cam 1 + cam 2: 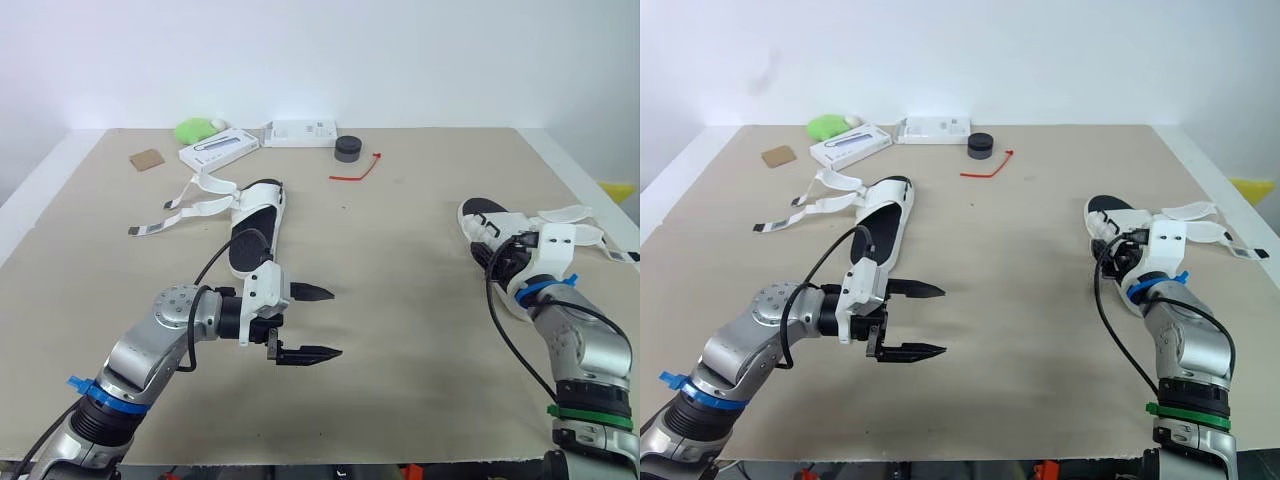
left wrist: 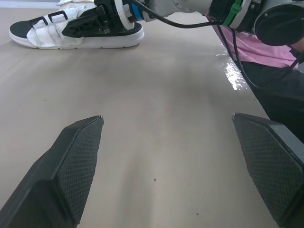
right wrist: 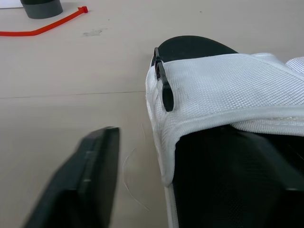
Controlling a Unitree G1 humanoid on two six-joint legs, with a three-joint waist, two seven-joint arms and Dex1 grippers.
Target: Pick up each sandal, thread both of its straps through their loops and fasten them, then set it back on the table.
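The left sandal (image 1: 255, 225), white with a black footbed, lies at the table's back left, its loose straps (image 1: 190, 205) spread out to the left. My left gripper (image 1: 320, 323) hovers open and empty in front of it, over bare table (image 2: 166, 118). The right sandal (image 1: 488, 222) lies at the right with its straps (image 1: 575, 235) unfastened and trailing right. My right gripper (image 1: 497, 255) sits low at this sandal. In the right wrist view one finger (image 3: 90, 180) stands on the table just outside the sandal's white front band (image 3: 223, 90), a gap between them; the other side is dark footbed.
Along the back edge sit a green object (image 1: 195, 128), two white boxes (image 1: 215, 150) (image 1: 298, 132), a black puck (image 1: 347, 147), a red zip tie (image 1: 355, 172) and a brown card (image 1: 146, 158). A person in pink (image 2: 266, 47) stands at the table's edge.
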